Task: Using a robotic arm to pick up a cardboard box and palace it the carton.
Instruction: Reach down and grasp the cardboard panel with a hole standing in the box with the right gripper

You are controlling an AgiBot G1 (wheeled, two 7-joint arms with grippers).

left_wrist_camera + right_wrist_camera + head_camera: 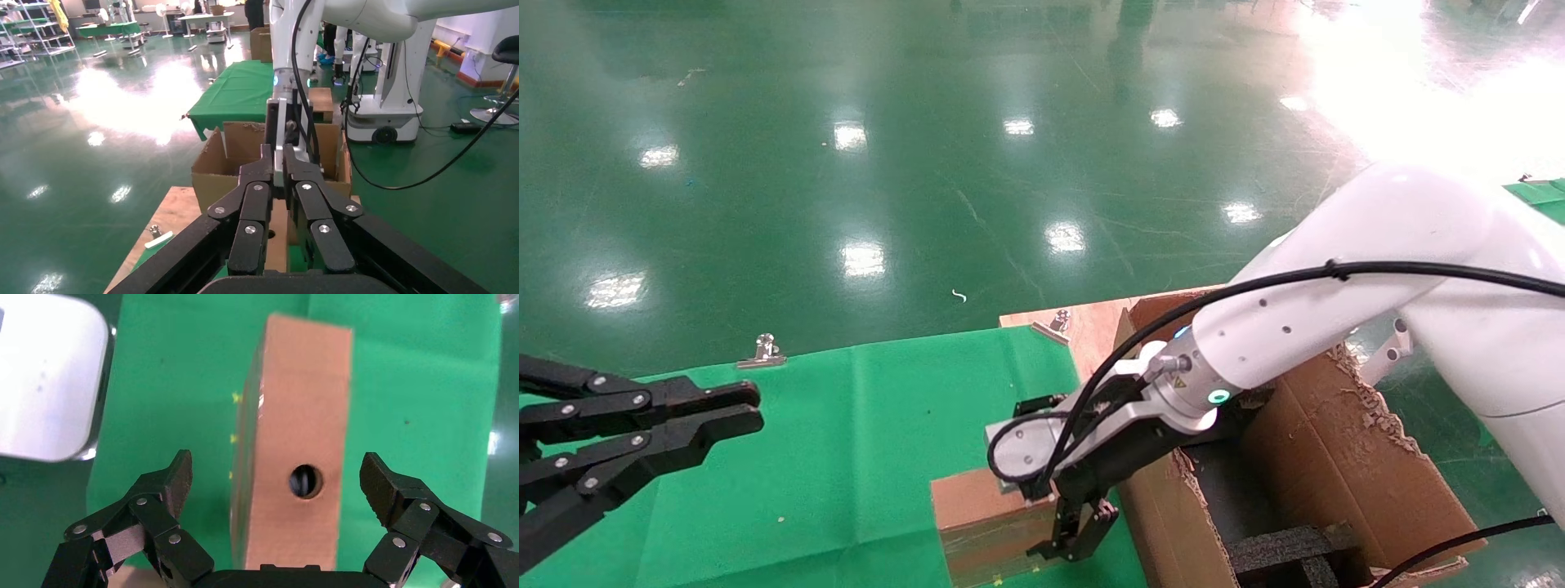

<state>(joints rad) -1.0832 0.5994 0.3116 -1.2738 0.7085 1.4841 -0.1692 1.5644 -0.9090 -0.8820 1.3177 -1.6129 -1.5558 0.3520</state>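
1. Head view looks forward and down over the table [846, 425].
2. Left wrist view faces level past its own end effector [278, 184] toward the carton [214, 165], also seen at the head view's lower right.
3. Right wrist view looks steeply down, close above the cardboard box [300, 429].

You're probably in a robotics lab hall: glossy green floor [846, 163], far shelving [30, 30], another robot base [385, 116].

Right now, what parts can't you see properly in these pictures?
- Head view: the cardboard box is partly covered by the right gripper and cut off by the bottom edge.
- Head view: the carton inside is partly hidden by the right arm.
- Left wrist view: the left gripper blocks the table.
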